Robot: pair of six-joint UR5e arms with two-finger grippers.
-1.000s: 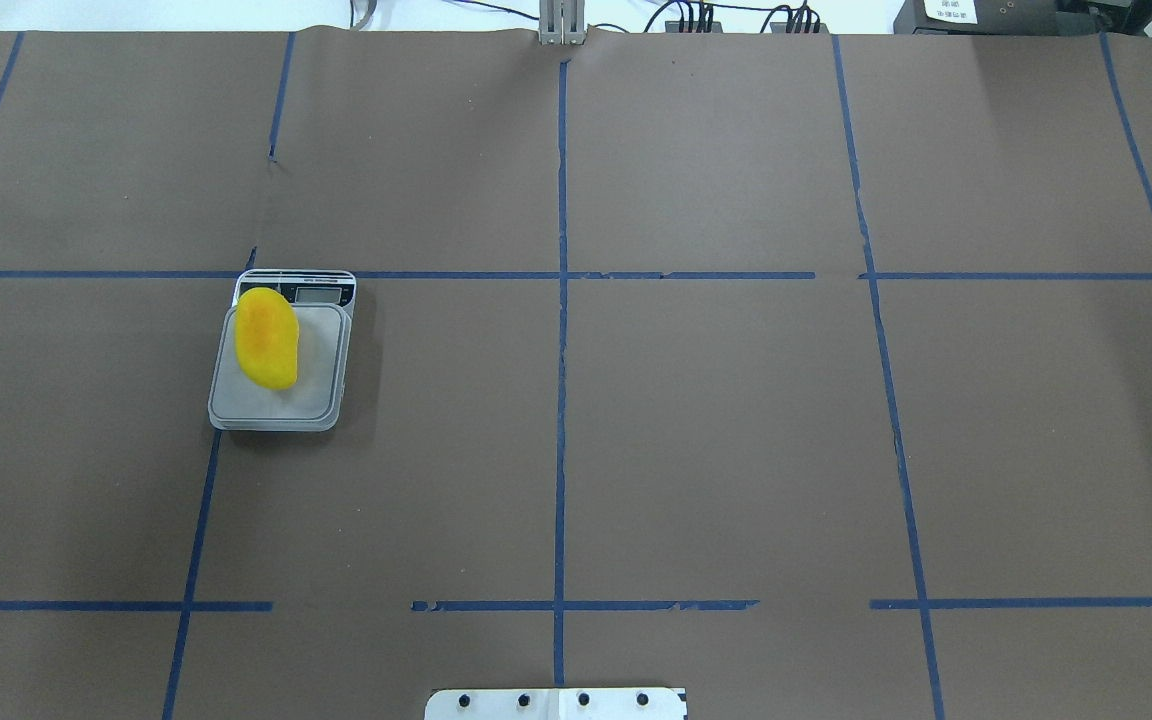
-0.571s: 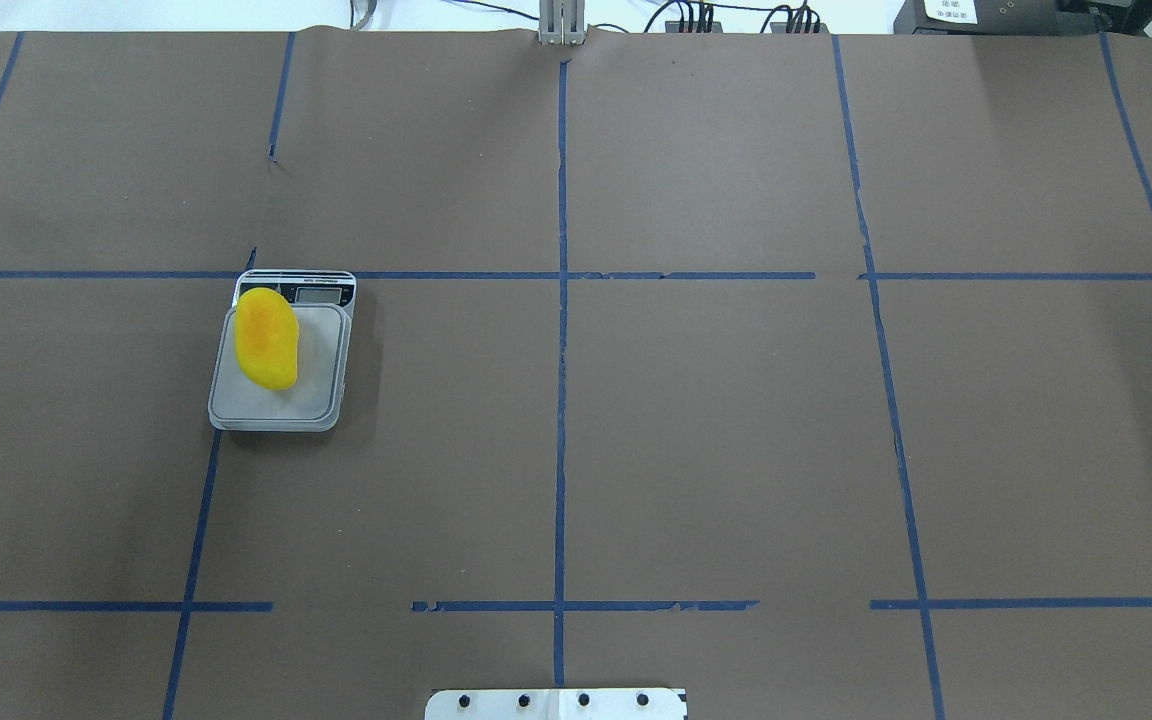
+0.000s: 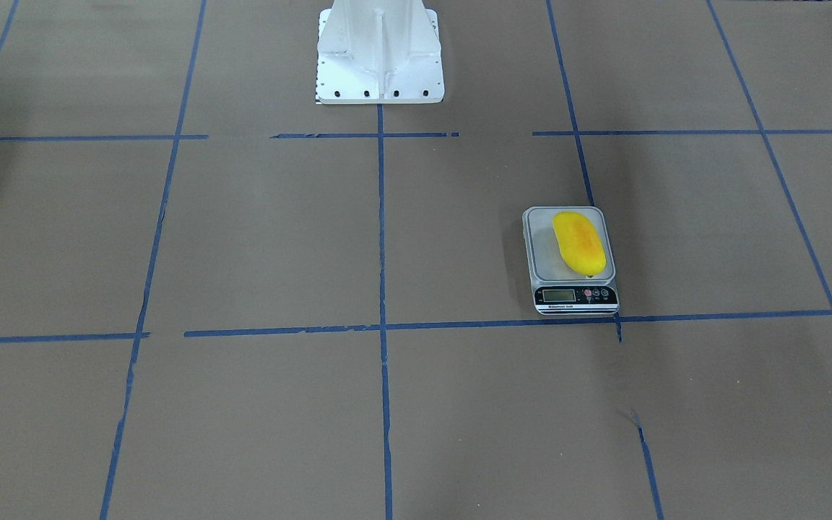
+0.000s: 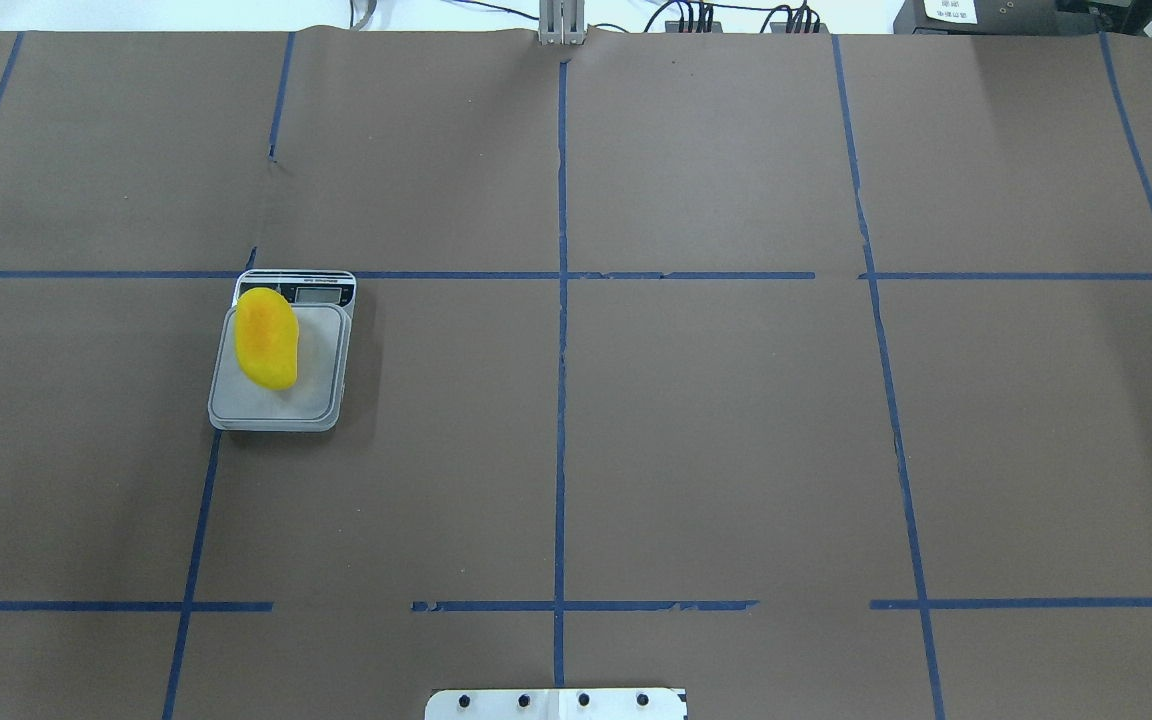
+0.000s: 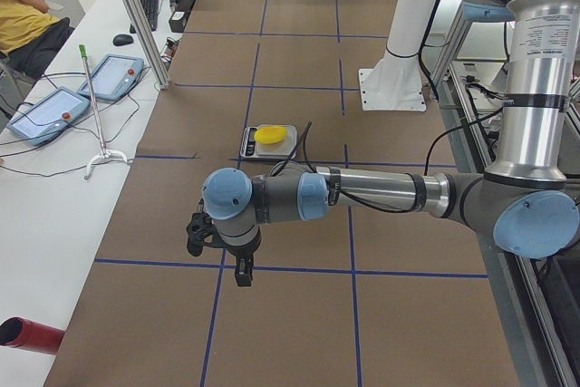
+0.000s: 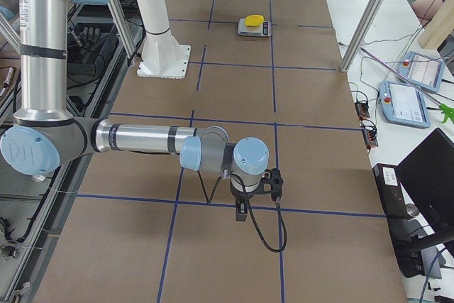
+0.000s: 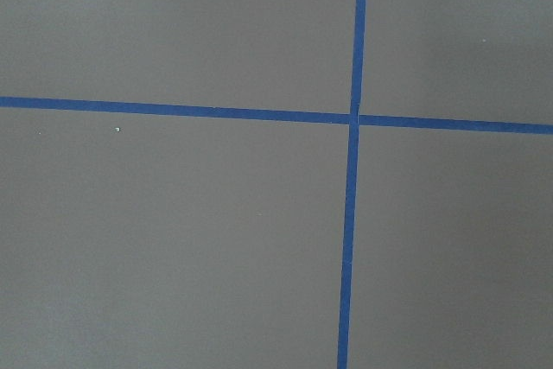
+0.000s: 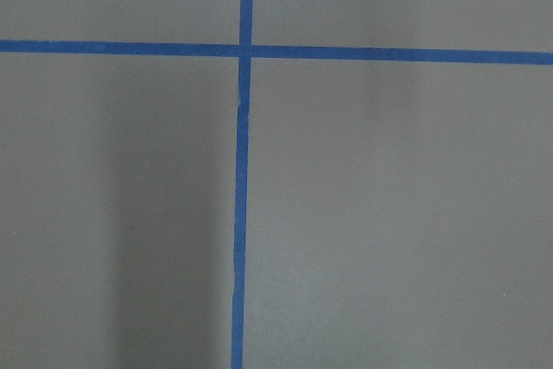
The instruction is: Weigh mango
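The yellow mango (image 4: pixel 266 336) with an orange blush lies on the left half of the platform of a small grey digital scale (image 4: pixel 321 400). It also shows in the front view (image 3: pixel 579 243), on the scale (image 3: pixel 575 295), whose display faces away from the robot. Both arms are out of the overhead and front views. In the exterior left view my left gripper (image 5: pixel 241 271) hangs over bare table, well short of the mango (image 5: pixel 271 134). In the exterior right view my right gripper (image 6: pixel 241 212) is far from the mango (image 6: pixel 253 20). I cannot tell whether either is open or shut.
Brown paper with blue tape grid lines covers the table (image 4: pixel 716 420). The white robot base (image 3: pixel 378 50) stands at the robot's edge. Teach pendants (image 5: pixel 54 106) and cables lie on a side bench. Both wrist views show only paper and tape lines.
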